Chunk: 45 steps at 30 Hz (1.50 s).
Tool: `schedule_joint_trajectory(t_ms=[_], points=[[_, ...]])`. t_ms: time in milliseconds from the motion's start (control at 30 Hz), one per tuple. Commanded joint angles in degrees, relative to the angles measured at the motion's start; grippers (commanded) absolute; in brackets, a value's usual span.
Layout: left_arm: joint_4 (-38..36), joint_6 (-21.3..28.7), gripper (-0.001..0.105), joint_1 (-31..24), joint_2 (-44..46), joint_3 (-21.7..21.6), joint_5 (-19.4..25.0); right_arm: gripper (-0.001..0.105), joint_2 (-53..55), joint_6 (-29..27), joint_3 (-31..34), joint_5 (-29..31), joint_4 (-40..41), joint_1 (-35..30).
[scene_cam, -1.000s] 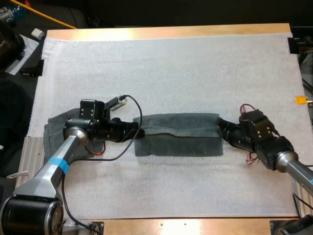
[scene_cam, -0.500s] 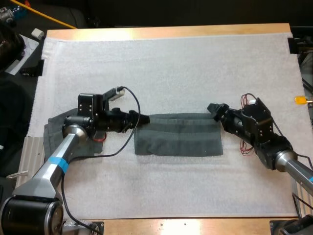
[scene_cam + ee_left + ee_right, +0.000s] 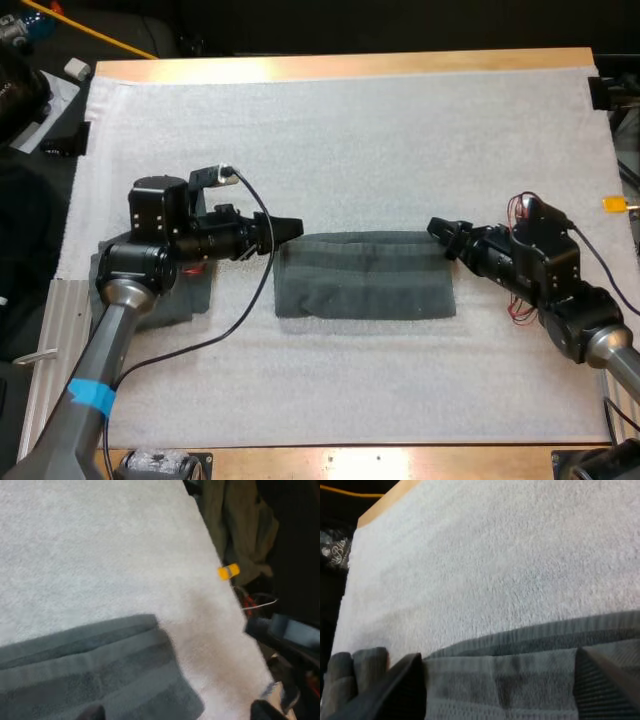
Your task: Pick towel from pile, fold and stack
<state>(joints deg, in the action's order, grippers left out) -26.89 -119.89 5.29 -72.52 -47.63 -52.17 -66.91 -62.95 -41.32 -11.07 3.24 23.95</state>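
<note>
Left gripper (image 3: 289, 227) hovers at the far left corner of the folded towel (image 3: 365, 277), fingers apart and clear of the cloth; right gripper (image 3: 438, 230) stands likewise at the far right corner, fingers spread wide with nothing between them; the towel lies as a long flat strip in the middle of the mat (image 3: 350, 130), layered edges showing along its far side, free of both arms; the pile (image 3: 190, 297) sits under the left arm at the mat's left edge. Risks, as judged from this position: 1, a pinch taken too shallow would lift only the top layer and open the fold; 2, unequal closing or lifting by the 2 arms would skew the strip and leave the next fold crooked; 3, fingers driven too low may snag the mat along with the cloth; 4, the left arm, low over the pile, may drag it on any sweep.
</note>
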Motion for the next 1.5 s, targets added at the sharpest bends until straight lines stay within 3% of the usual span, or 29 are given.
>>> schedule_joint_trajectory(t_ms=[0,200,367,533,800,1167,1467], points=[[-3.7,3.2,0.057,0.0,0.5,-0.4,1.4,0.061,2.4,-2.7,-0.7,-0.4,4.3,-0.2],[-21.6,13.2,0.058,0.0,10.9,-0.6,10.3,0.061,11.3,-11.6,-3.9,1.1,24.2,-0.1],[-31.4,15.0,0.058,0.0,22.0,-0.7,13.1,0.061,16.2,-14.3,-6.1,1.8,36.6,-0.1],[-37.5,15.3,0.058,-0.2,29.4,-0.8,15.1,0.062,18.0,-14.9,-6.8,3.8,42.8,0.1],[-40.3,15.0,0.058,0.0,33.2,-0.4,14.1,0.061,19.6,-15.8,-6.3,3.9,45.9,-0.2],[-40.2,14.7,0.058,-0.1,34.1,-0.3,13.9,0.061,9.7,-17.6,-6.5,4.5,41.0,-0.6],[-39.9,14.8,0.058,0.0,34.3,-0.7,13.6,0.060,-0.6,-19.7,-6.7,-2.6,36.0,-7.8]])
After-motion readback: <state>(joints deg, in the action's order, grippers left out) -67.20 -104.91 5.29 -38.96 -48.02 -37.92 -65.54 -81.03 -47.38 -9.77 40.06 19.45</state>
